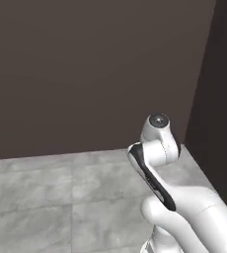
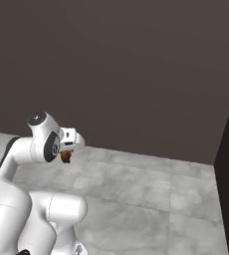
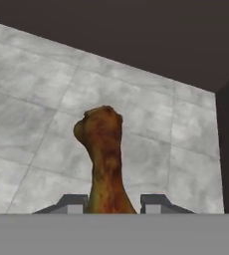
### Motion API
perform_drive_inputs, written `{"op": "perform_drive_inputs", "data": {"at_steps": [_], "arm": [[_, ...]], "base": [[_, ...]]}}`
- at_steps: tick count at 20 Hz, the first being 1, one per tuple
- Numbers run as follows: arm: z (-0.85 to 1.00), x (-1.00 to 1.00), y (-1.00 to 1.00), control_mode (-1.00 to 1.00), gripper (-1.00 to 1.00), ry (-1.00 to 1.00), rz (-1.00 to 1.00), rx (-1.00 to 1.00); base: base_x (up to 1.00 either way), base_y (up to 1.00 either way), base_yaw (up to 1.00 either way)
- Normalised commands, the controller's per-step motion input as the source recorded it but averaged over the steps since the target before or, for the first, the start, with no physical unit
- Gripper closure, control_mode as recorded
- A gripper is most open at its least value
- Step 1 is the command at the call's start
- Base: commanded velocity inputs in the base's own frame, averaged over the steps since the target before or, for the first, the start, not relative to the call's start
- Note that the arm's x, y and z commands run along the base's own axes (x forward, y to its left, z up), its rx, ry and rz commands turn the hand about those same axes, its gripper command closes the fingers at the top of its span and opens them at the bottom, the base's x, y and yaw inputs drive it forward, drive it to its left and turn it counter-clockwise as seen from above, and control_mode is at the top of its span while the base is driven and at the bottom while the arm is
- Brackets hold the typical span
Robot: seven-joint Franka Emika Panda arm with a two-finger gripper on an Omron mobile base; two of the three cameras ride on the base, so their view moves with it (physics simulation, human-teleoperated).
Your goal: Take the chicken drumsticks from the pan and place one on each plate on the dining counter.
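**Carrying 1 drumstick, plates not in sight yet**

I have the gripper [image 3: 111,206] clenched on 1 chicken drumstick [image 3: 104,154]; in the hand view its 2 fingertips [image 3: 74,203] press the thick, meaty part from either side and the knobby end points away from the hand. In the right base view the drumstick [image 2: 65,156] hangs as a small brown lump just under the hand, well above the grey tiled floor [image 2: 151,199].

My judgement: this is the carry step. To do it well I would hold the squeeze steady, avoid quick wrist turns that could swing the meat loose, and drive on until a plate comes into view before lowering.

The arm is folded close over its base, elbow raised, the hand pointing down toward the floor.
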Motion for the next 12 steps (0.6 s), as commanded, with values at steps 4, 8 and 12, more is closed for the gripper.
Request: {"op": "perform_drive_inputs", "data": {"at_steps": [4,8,12], "arm": [[0.00,0.00,0.00,1.00,1.00,0.00,0.00,0.00],[0.00,0.00,0.00,1.00,1.00,0.00,0.00,0.00],[0.00,0.00,0.00,1.00,1.00,0.00,0.00,0.00]], "base": [[1.00,0.00,0.41],[1.00,0.00,0.46],[0.99,0.00,0.50]]}}
